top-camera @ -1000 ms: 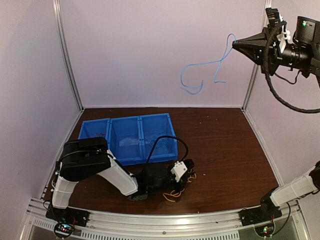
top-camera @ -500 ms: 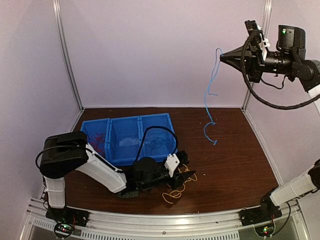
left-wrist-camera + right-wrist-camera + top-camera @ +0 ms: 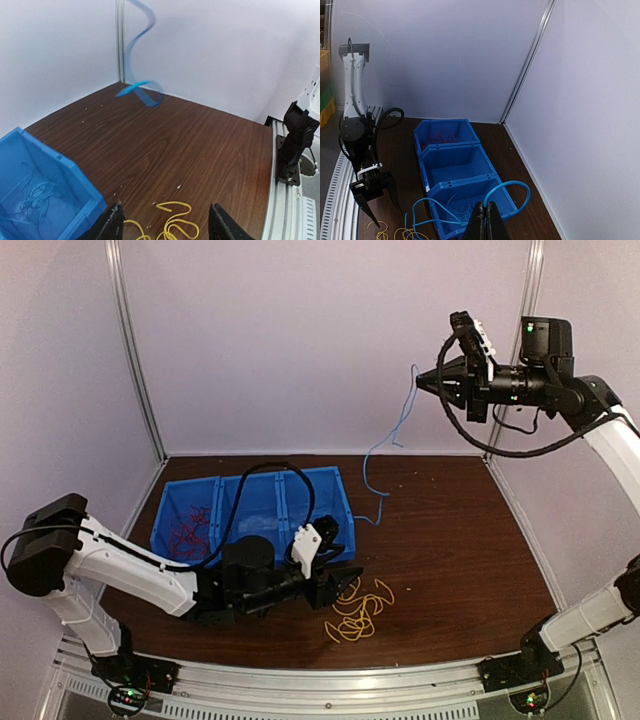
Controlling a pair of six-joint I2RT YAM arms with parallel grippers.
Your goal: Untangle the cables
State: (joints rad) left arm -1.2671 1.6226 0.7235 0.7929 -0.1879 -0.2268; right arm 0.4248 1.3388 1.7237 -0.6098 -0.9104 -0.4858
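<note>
No text, label, brand, number or sign can be read in any of the three views.

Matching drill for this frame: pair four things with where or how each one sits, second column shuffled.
Things:
1. yellow cables
2. red cables
3. hanging light blue cable
4. left gripper

Places or states:
a. in the left-end compartment of the bin
b. pinched in the raised right gripper, lower end down by the bin
c. open, low over the table
d. lying loose on the table, outside the bin

Pairs: 1-d, 2-a, 3-b, 4-c
</note>
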